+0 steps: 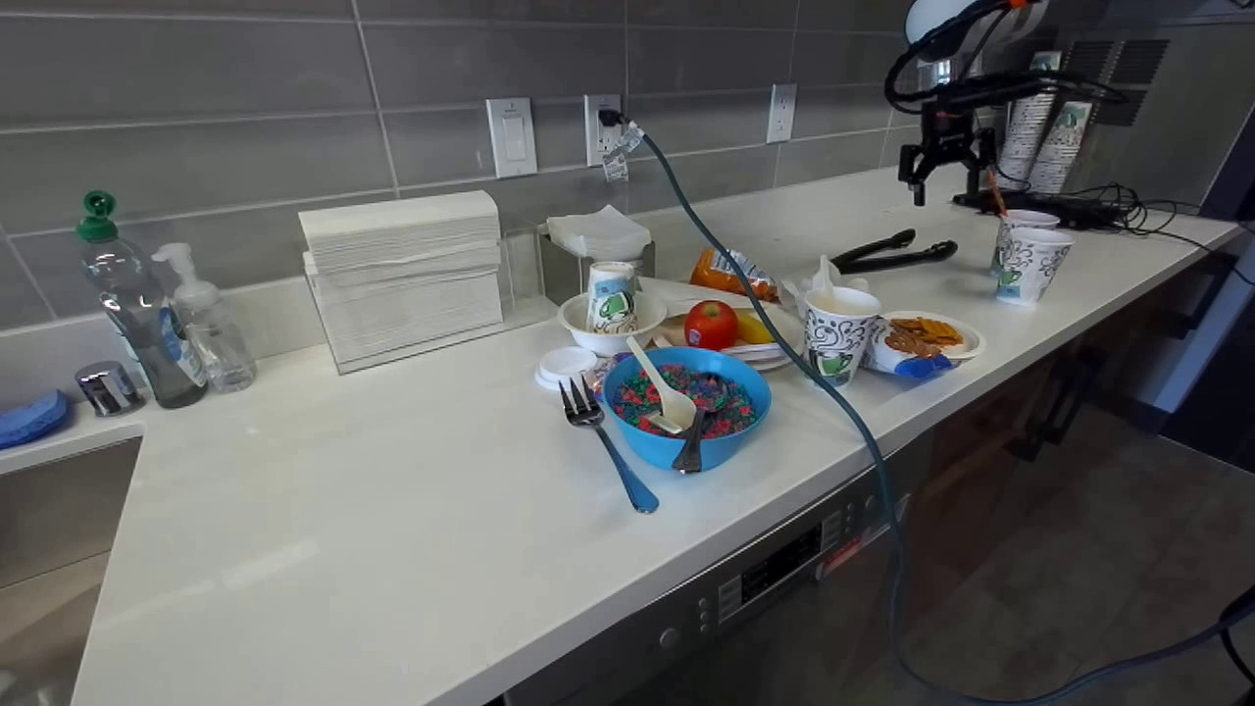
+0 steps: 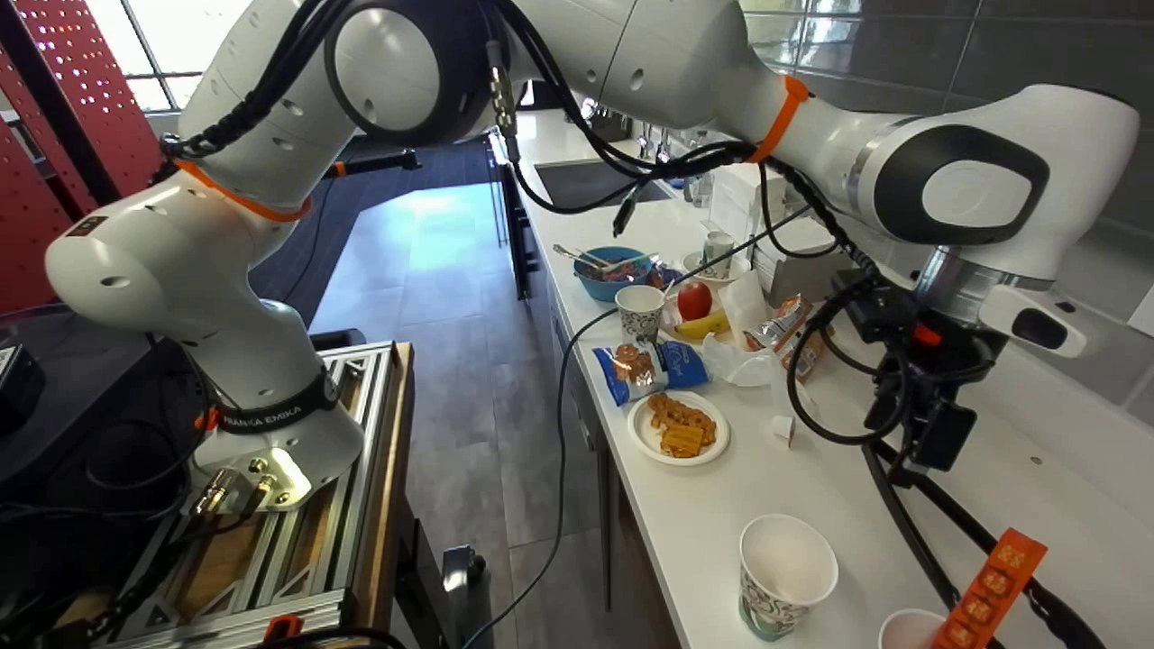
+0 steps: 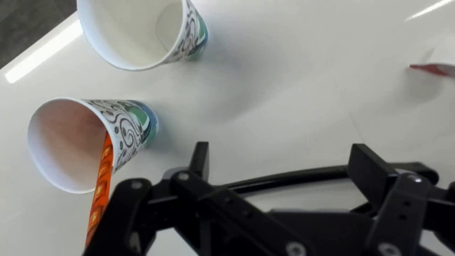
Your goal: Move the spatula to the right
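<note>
The black utensil that fits the spatula lies on the white counter. It shows two slim black arms, more like tongs, in both exterior views [image 1: 907, 258] [image 2: 969, 530]. In the wrist view, one long black arm of the spatula [image 3: 284, 179] runs crosswise beyond the gap between my fingers, and part is hidden behind them. My gripper [image 3: 279, 153] is open with nothing between its fingers. In both exterior views my gripper [image 1: 944, 186] [image 2: 911, 442] hangs above the counter near the spatula, apart from it.
Two paper cups [image 3: 131, 32] [image 3: 133, 131] stand beside the gripper, one holding an orange strip [image 3: 101, 188]. A food plate [image 2: 640, 433], snack bags [image 2: 690, 361], another cup [image 2: 640, 315] and a blue bowl [image 1: 637, 431] stand further along. A blue cord [image 1: 843, 402] crosses the counter.
</note>
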